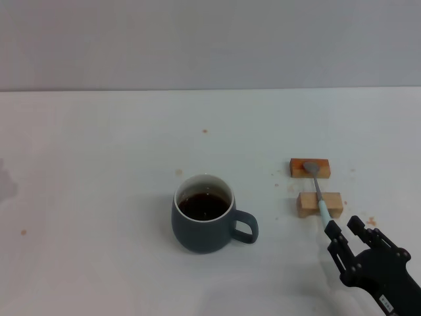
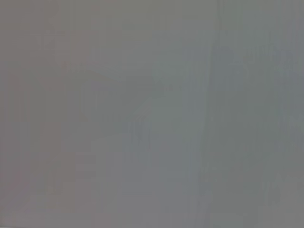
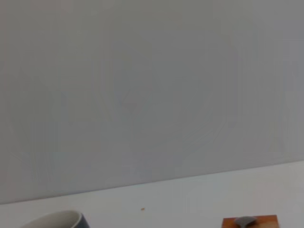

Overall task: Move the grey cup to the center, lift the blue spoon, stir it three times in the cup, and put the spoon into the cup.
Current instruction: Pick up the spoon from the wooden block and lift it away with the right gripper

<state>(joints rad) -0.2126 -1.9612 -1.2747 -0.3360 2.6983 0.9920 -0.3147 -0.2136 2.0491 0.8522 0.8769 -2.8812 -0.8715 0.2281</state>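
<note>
Your right gripper [image 1: 342,232] is low at the near right corner of the white table [image 1: 99,145], and its two black fingers [image 1: 335,234] stand apart. The end of the pale blue handle reaches the finger on the cup side; you cannot tell from the head view if the finger touches it, but the fingers are not closed on it.

From there, the blue spoon [image 1: 318,191] runs away from the gripper. Its handle lies over the nearer wooden block [image 1: 320,205], which is pale, and its grey metal bowl rests on the farther wooden block [image 1: 309,168], which is more orange-brown. The two blocks sit one behind the other, near each other but not touching. In the right wrist view you see only the top of the farther block [image 3: 251,222] with the spoon bowl [image 3: 244,221] on it, and a part of the cup rim [image 3: 59,219] at the other side.

The grey cup [image 1: 205,214] stands upright near the middle of the table, well apart from the spoon and on the gripper's left. It holds dark brown liquid [image 1: 204,205], and its loop handle points toward the blocks.

A few small brown spots [image 1: 204,131] are on the table surface.

Your left gripper is not seen in the head view, and the left wrist view shows only a plain grey blur.
</note>
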